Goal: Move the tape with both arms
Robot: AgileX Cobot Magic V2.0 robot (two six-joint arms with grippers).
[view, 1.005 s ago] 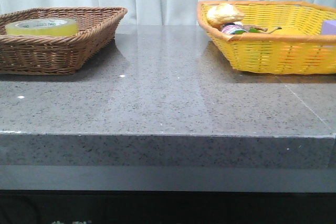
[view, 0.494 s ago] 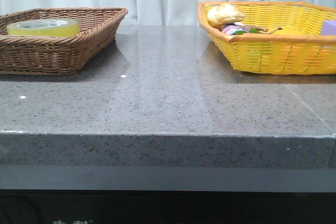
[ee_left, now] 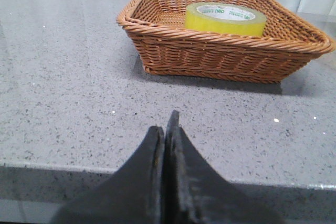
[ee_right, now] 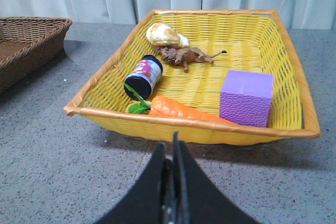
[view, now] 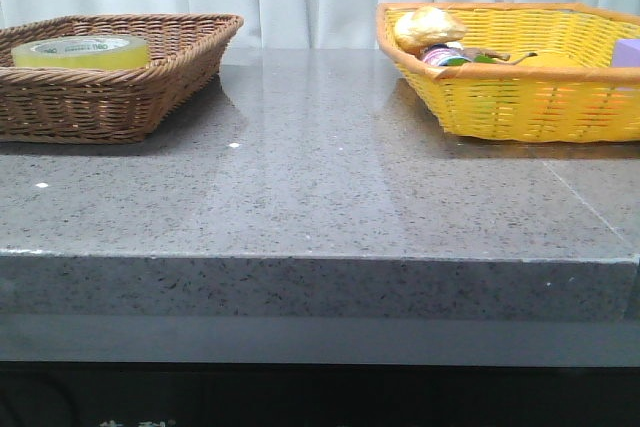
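Observation:
The large yellow tape point(view: 80, 50) lies flat in the brown wicker basket point(view: 150, 87) at the table's far left; it also shows in the left wrist view point(ee_left: 226, 18). My left gripper point(ee_left: 165, 121) is shut and empty, low over the table's front edge, well short of the brown basket point(ee_left: 210, 51). My right gripper point(ee_right: 170, 142) is shut and empty, just in front of the yellow basket point(ee_right: 189, 124). Neither gripper shows in the front view.
The yellow basket point(view: 520, 97) at the far right holds a small jar with a colourful label point(ee_right: 143, 77), a carrot point(ee_right: 178, 108), a purple block point(ee_right: 247, 98), a brown toy animal point(ee_right: 184, 55) and a bread-like piece point(ee_right: 165, 35). A white curtain hangs behind the grey stone table point(view: 320, 197).

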